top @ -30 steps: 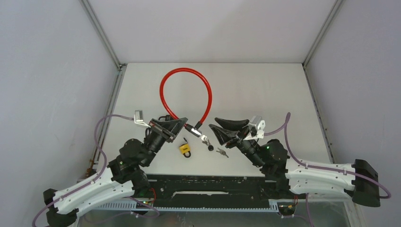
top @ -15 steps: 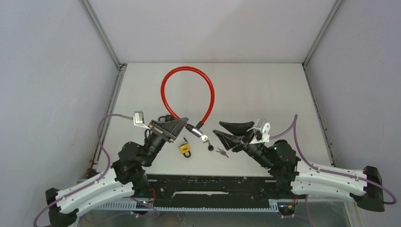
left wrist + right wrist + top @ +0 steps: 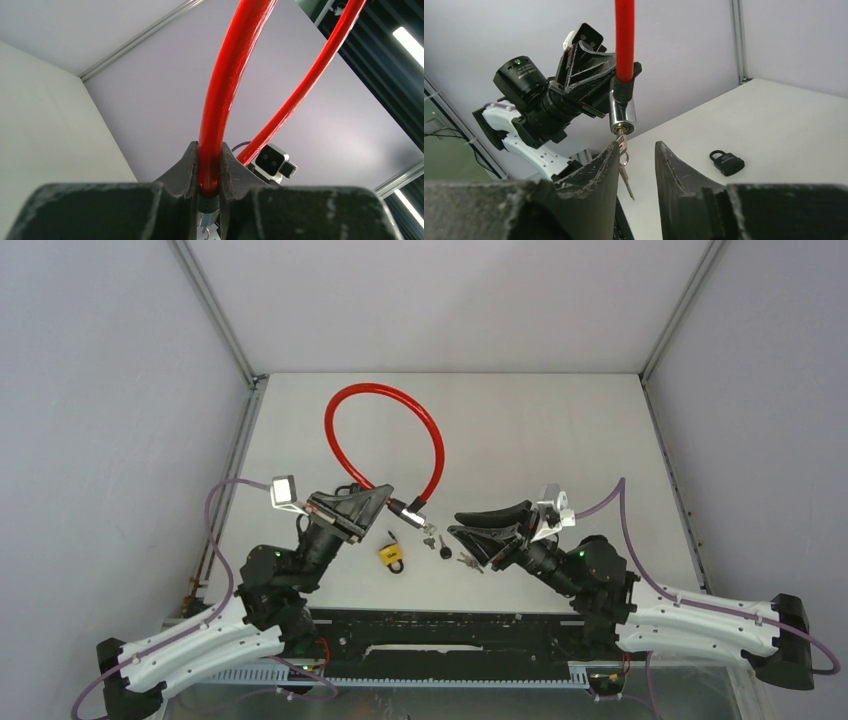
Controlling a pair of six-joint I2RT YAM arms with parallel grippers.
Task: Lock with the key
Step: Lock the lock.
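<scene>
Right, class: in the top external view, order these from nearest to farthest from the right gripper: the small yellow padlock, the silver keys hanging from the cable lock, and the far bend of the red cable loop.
1. Silver keys, just left of the right gripper.
2. Yellow padlock, further left.
3. Far bend of the red cable loop, towards the back.
</scene>
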